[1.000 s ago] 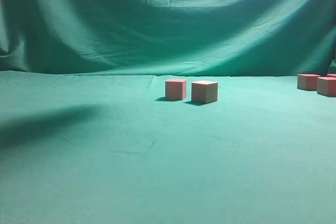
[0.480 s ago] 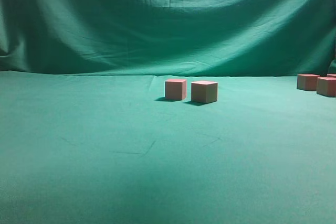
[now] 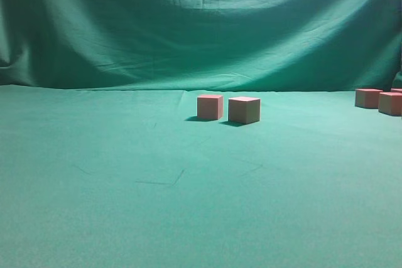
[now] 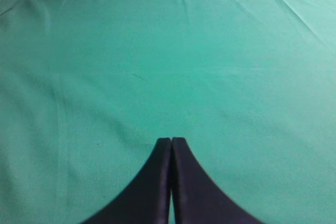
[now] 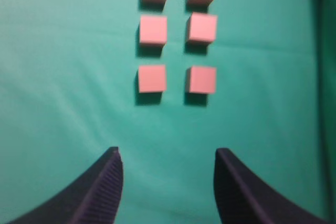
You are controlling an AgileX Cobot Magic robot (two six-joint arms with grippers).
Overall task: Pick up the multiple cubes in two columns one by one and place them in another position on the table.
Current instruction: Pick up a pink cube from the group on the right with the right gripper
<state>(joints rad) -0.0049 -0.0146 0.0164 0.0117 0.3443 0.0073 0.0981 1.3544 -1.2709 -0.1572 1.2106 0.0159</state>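
Across the whole lower frame of the exterior view lies the table (image 3: 125,205), flat under green cloth with a few faint creases, and behind it a draped green backdrop (image 3: 201,29) hanging in soft folds. Near the middle of that frame stand two cubes (image 3: 244,110), matte pinkish-tan blocks with sharp edges, close beside each other but apart. At the right edge more blocks (image 3: 369,98) show: two plainly, plus a sliver of a third cut off by the border. Neither of my arms appears in that view.

My right wrist camera shows what the exterior one cannot: six cubes (image 5: 152,78) in the upper middle of its frame, two columns of three, evenly gapped, the top pair cropped by the frame edge. My right gripper (image 5: 168,163) hangs short of them, its dark ribbed fingers spread wide with nothing between, only bare cloth.

My left wrist camera sees no blocks at all, just smooth green cloth. There my left gripper (image 4: 171,141) sits at bottom centre, its dark smooth fingers pressed together tip to tip, holding nothing.
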